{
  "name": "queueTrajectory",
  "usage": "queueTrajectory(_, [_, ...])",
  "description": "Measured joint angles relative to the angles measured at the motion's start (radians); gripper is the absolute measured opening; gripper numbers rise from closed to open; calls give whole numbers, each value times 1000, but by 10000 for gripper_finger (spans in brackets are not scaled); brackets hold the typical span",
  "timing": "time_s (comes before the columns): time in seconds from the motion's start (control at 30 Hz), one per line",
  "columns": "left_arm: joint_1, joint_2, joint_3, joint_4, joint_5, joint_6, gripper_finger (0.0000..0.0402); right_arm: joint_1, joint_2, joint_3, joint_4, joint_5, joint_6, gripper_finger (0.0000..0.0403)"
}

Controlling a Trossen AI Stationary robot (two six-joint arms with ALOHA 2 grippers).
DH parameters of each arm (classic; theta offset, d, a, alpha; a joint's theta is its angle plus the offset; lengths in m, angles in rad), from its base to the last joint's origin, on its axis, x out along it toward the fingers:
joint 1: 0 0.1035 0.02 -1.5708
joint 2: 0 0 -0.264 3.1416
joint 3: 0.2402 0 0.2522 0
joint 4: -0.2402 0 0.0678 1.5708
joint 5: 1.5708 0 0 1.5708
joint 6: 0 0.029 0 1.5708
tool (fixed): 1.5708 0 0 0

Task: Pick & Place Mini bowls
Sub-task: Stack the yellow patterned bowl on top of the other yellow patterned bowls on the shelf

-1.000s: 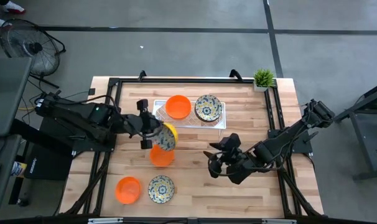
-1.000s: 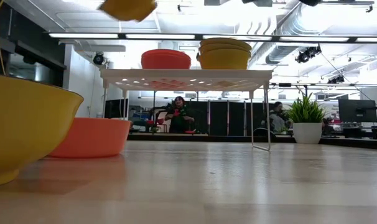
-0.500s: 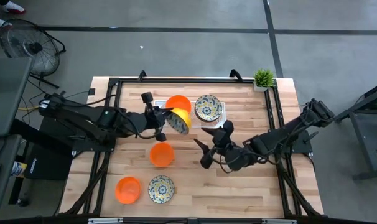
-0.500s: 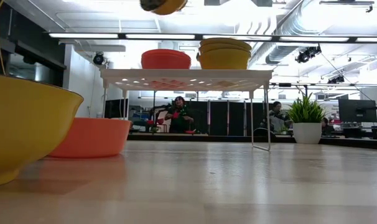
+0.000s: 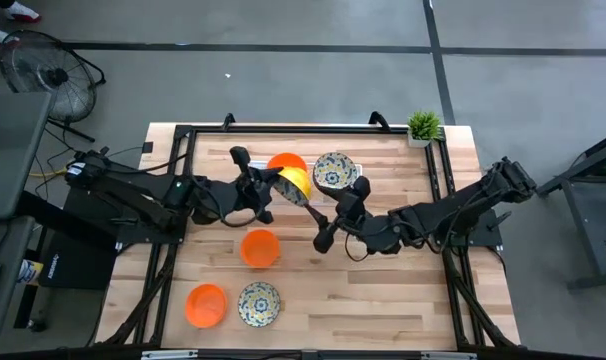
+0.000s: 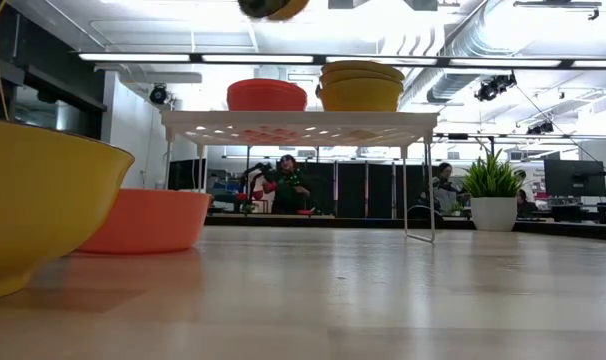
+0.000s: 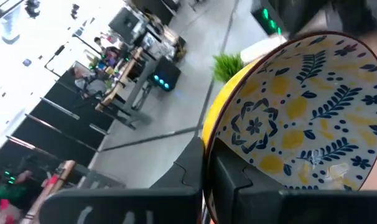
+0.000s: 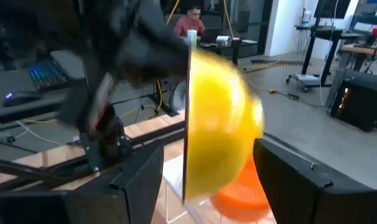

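- Floral mini bowl (image 5: pixel 295 187), cream inside with blue leaves and yellow fruit and plain yellow outside, hangs tipped on edge above the table, just in front of the white tray (image 5: pixel 355 199).
- Its patterned inside fills the left wrist view (image 7: pixel 307 118); its yellow back faces the right wrist camera (image 8: pixel 216 140).
- Left gripper (image 5: pixel 266 188) is clamped on that bowl's rim, its dark fingers (image 7: pixel 238 180) pinching the edge.
- Right gripper (image 5: pixel 338 212) is just beside the bowl on its other side, fingers spread wide with one to each side of the bowl in its wrist view; whether they touch it cannot be told.
- On the raised tray sit an orange-red mini bowl stack (image 5: pixel 283 163) and a floral mini bowl stack (image 5: pixel 334 172); the low view shows them side by side on top (image 6: pixel 267 95) (image 6: pixel 361 87).
- On the wooden table (image 5: pixel 403 300), one orange-red bowl (image 5: pixel 260 247) lies below the held bowl.
- Nearer the front edge, another orange-red bowl (image 5: pixel 206 305) and a floral bowl (image 5: pixel 258 303) sit side by side, near each other.
- A small potted plant (image 5: pixel 422 127) stands at the far right corner of the table.
- A floor fan (image 5: pixel 45 72) stands on the grey floor beyond the table's left side.
- Seated people (image 6: pixel 286 185) show in the room behind the table in the low view.
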Motion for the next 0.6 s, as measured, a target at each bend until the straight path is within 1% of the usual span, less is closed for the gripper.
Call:
queueTrajectory(0.17, [0,9,-2,13,13,28,1,-20,0,11,-1,-12,-58,237])
queueTrajectory(0.27, [0,18,-3,13,23,58,1,-35,0,12,-2,-76,-64,237])
queueTrajectory(0.3, [0,19,-4,19,27,77,1,-38,0,12,-6,-81,-59,237])
queueTrajectory(0.37, [0,16,-2,61,48,99,1,-40,0,12,-11,-72,-61,237])
queueTrajectory(0.47, [0,15,-1,68,51,110,1,-47,0,12,-9,-74,-65,236])
queueTrajectory(0.6, [0,16,-3,111,66,175,1,-47,3,12,-9,-68,-60,236])
